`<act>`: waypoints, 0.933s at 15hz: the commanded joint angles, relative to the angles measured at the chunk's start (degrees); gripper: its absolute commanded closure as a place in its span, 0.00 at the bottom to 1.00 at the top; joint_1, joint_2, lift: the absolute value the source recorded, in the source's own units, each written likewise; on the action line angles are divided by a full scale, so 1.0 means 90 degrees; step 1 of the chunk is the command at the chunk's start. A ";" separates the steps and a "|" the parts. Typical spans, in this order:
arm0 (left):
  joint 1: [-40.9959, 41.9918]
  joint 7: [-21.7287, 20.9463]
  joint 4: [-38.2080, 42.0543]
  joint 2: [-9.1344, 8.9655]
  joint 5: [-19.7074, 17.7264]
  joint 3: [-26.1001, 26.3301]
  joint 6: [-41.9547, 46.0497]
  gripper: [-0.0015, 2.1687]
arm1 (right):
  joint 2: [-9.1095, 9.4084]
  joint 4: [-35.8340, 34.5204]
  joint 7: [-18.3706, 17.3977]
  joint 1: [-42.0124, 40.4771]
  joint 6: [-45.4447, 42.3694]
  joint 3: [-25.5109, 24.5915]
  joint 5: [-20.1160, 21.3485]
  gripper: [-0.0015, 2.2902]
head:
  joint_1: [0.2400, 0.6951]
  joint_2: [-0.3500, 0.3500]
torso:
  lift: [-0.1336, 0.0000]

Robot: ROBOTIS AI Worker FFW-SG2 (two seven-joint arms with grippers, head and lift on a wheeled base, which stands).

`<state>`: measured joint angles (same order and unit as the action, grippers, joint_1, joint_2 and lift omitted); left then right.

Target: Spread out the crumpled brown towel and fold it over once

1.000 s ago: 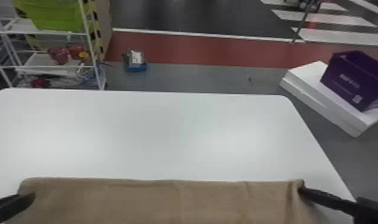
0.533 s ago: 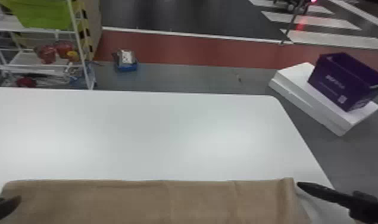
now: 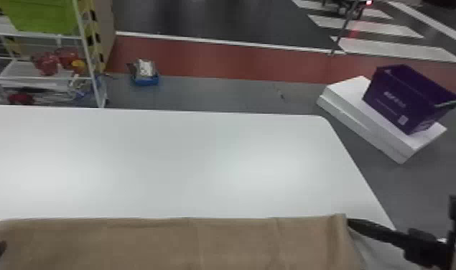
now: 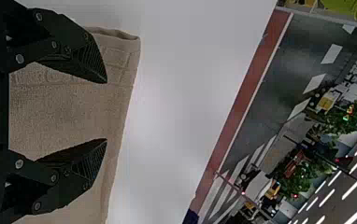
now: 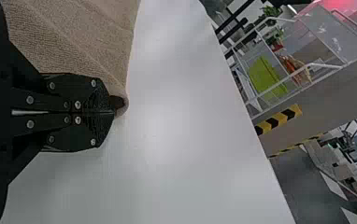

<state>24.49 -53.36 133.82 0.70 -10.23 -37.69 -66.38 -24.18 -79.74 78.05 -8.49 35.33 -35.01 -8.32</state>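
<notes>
Brown towel: far edge spread, fold pending

Left claw (image 4: 105, 111): fingers parted over the towel, near its far left corner, gripping nothing. The wide gap presumably leaves room to take up the hem. Right claw (image 5: 114, 112): fingers together at the far right corner, where cloth curls against the tips. Whether any is pinched cannot be told; the position suits tensioning or squaring that corner.

Towel (image 3: 166, 244): laid along the robot's side of the surface (image 3: 166, 161), probably to keep both corners within reach. Its far edge runs nearly straight; shallow creases and a raised ridge at right may need smoothing before folding.

Beyond the surface: purple box (image 3: 399, 100) on white slabs (image 3: 359, 118), outside the working area.
</notes>
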 commanded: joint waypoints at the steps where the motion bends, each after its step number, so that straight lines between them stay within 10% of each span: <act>1: 0.0003 0.0001 0.0004 0.0000 -0.0045 0.0008 0.0036 0.24 | 0.0158 -0.0076 0.0031 0.0035 0.0015 0.0082 0.0007 0.89 | 1.00 0.22 | 0.08; 10: 0.0013 -0.0068 0.0151 -0.0019 -0.0094 0.0027 0.0016 0.24 | 0.0158 -0.0232 0.0031 0.0103 0.0211 -0.0416 -0.0081 0.89 | 1.00 0.24 | 0.08; 14: 0.0208 -0.0341 0.0356 -0.0058 -0.0758 -0.0119 -0.0218 0.24 | 0.0099 -0.0672 0.0031 -0.0356 0.0308 -0.0954 -0.0569 0.89 | 1.00 0.13 | 0.08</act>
<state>25.87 -55.86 136.61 0.18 -15.42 -38.65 -67.61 -23.14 -84.08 78.05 -9.92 37.75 -41.66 -11.60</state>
